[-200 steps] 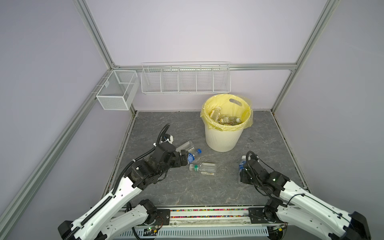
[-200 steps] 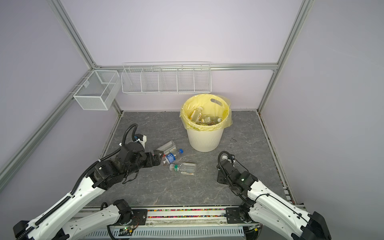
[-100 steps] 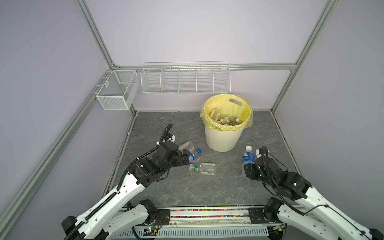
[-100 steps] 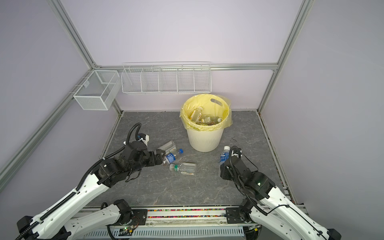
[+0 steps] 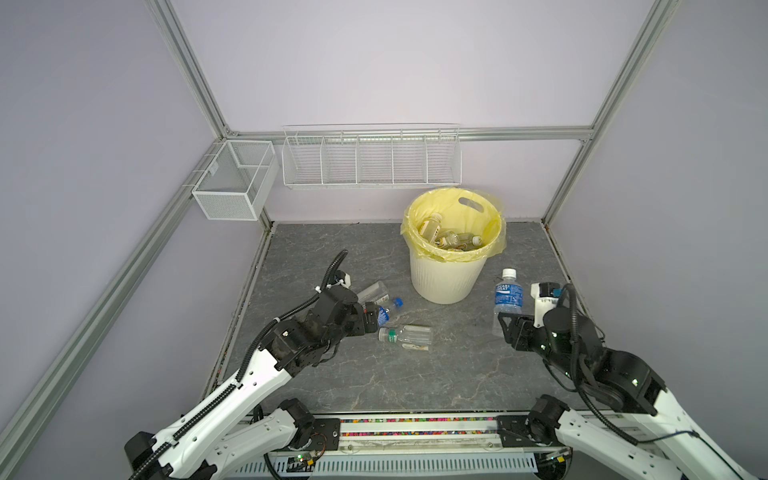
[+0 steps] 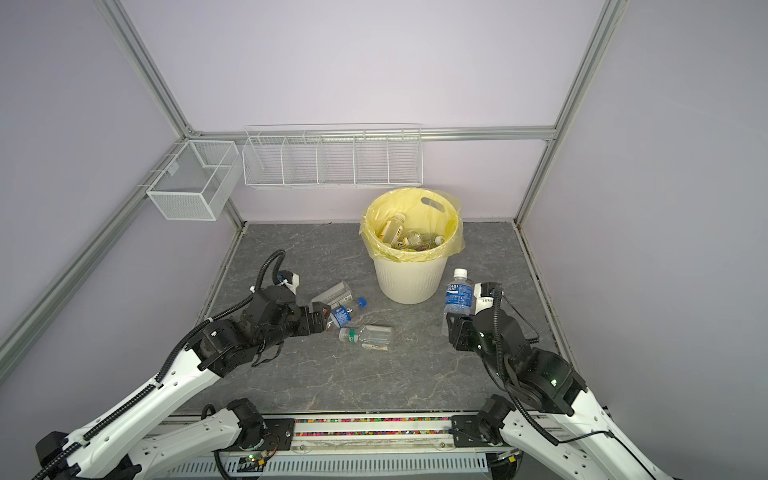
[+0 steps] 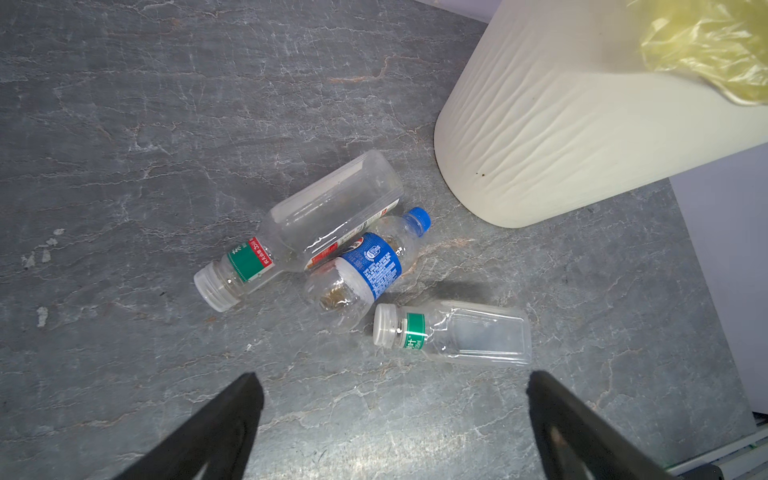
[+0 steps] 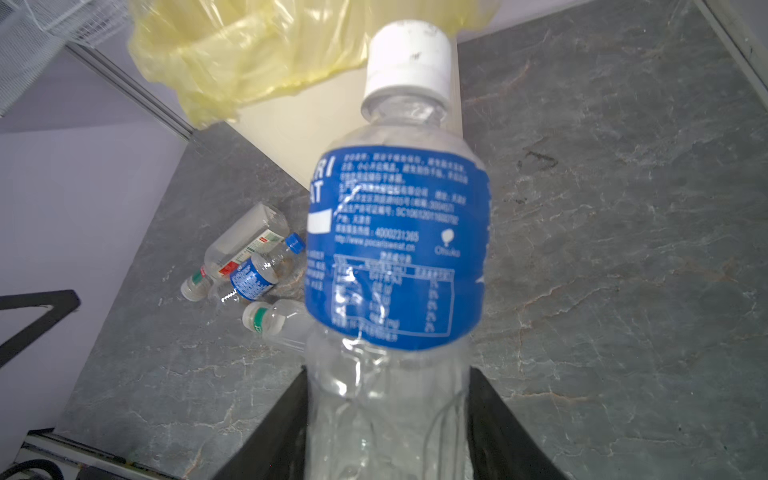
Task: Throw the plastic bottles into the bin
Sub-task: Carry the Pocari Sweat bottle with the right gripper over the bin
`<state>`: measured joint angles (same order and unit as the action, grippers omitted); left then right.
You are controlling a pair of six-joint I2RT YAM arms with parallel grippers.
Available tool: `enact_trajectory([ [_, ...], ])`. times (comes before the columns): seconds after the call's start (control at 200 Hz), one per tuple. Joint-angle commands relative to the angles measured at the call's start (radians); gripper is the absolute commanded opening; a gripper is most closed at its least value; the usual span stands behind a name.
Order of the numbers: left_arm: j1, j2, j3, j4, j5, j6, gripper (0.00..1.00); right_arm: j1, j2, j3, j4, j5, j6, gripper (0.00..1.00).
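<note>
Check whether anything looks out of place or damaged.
A large clear bottle, a blue-capped bottle and a square bottle lie sideways on the table beside the bin; the blue-capped one looks dented, brown dregs inside.

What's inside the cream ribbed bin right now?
The round cream-white ribbed plastic bin holds a yellow bag liner, a pale-labelled white-capped bottle leaning against the side, and several clear bottles lying beside it. Whatever lies beneath them is covered.
</note>
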<state>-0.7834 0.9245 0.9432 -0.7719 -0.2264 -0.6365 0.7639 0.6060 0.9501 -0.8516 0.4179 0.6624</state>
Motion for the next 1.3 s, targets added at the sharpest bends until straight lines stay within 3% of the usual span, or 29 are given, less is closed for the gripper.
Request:
enact_trajectory([
  [0.0,0.007,-0.019,-0.012,0.003,0.003,-0.013,0.99,0.009,0.004,0.042,0.062,0.038,-0.056,0.56],
  [0.555,0.007,-0.012,-0.022,0.012,0.009,-0.021,0.99,0.008,0.015,0.113,0.142,0.062,-0.14,0.55],
  [0.97,0.011,-0.007,-0.031,0.007,-0.013,-0.004,0.99,0.008,-0.236,-0.037,0.119,0.083,-0.154,0.56],
  [1.145,0.013,0.027,-0.014,0.013,-0.001,0.007,0.99,0.008,-0.149,0.013,0.145,0.075,-0.182,0.56],
  [1.295,0.014,0.025,-0.016,0.017,0.01,0.002,0.99,0.009,0.024,0.104,0.261,0.069,-0.246,0.56],
])
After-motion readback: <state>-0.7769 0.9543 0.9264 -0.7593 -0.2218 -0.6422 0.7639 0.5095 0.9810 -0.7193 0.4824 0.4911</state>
